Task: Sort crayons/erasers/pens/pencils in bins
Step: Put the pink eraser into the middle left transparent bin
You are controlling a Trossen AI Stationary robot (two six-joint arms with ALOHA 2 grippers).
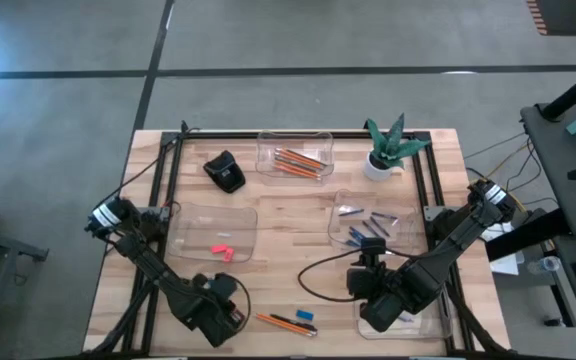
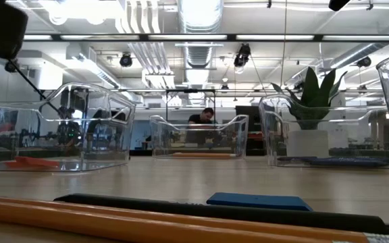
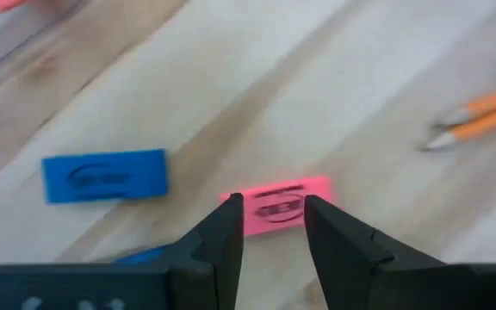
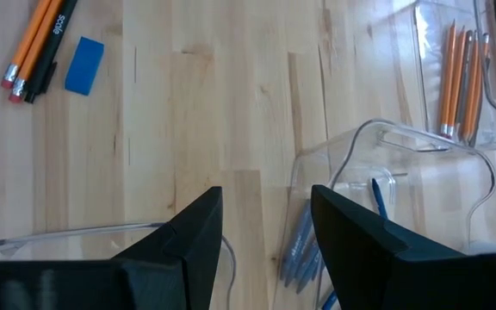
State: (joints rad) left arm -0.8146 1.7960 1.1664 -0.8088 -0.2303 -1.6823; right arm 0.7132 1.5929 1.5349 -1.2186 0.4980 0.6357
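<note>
Two pencils point(image 3: 480, 116) near left tool point(image 3: 269, 226), together to one side of pink eraser point(image 3: 275, 204); blue eraser point(image 3: 104, 176) beside.

I'm seeing a pink eraser point(image 3: 275, 204) lying flat on the table below the left tool point(image 3: 270, 226) fingers, a blue eraser point(image 3: 104, 176) lying nearby, orange pencils point(image 3: 480, 116) lying farther off.

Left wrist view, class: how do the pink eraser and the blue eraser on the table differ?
The pink eraser lies below the left end effector fingers; the blue eraser lies apart from them, untouched. Pink lies slightly tilted to blue. Both are small flat blocks with an oval mark, resting on the wooden table.
</note>
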